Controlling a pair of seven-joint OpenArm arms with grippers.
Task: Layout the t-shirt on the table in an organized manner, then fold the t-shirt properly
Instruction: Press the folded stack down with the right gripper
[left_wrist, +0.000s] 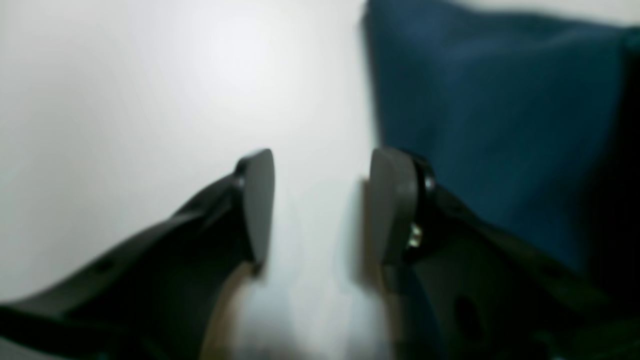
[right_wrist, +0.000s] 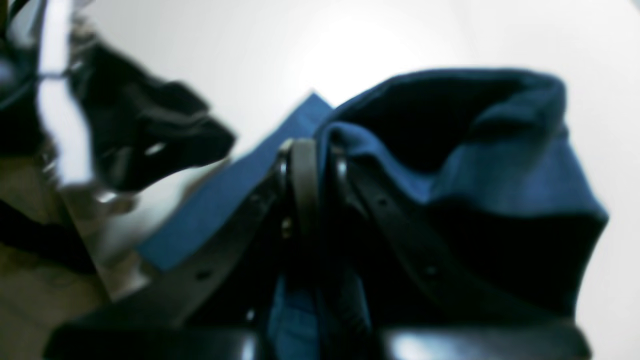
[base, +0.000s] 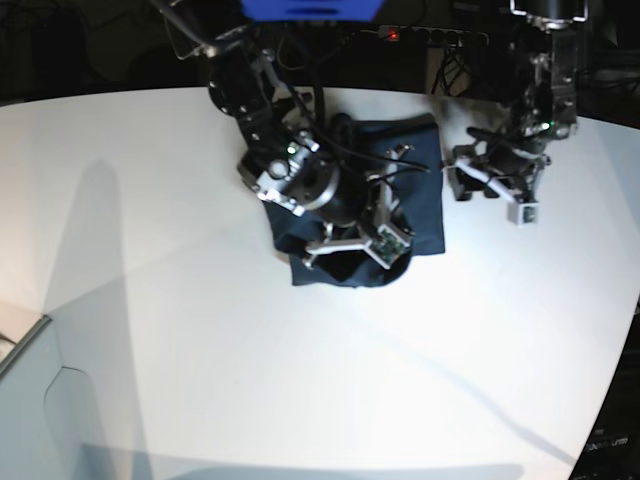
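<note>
Navy-blue cotton fills the middle of the scene: the t-shirt (base: 405, 180) lies on the white tabletop (base: 200, 330) in a compact, roughly rectangular bundle, near the tabletop's far edge in the base view. That overhead view alone gives the garment's whole outline and both arms at once.

And the right end effector (base: 360, 232) sits over the t-shirt's near corner, with the fabric bunched and darker beneath it. Close up from the right wrist camera, its two black fingers (right_wrist: 304, 175) are pressed together on a raised fold of the cloth, which puffs up into a hollow, rounded pocket just beside the grip, while a flat sharp-cornered layer of the t-shirt (right_wrist: 500, 165) lies below. No overhead shot shows that pinch.

Over to the left end effector (left_wrist: 322, 200): it's beside the t-shirt's edge, off the cloth, above bare tabletop (left_wrist: 125, 100). From its own camera, the grey oval pads (left_wrist: 260, 200) stand well apart with only smooth white surface between them, nothing held; the t-shirt (left_wrist: 500, 125) runs alongside one finger, its straight edge just next to it.

Both wrist pictures are soft and blurred. No label or writing can be read anywhere on the fabric.
</note>
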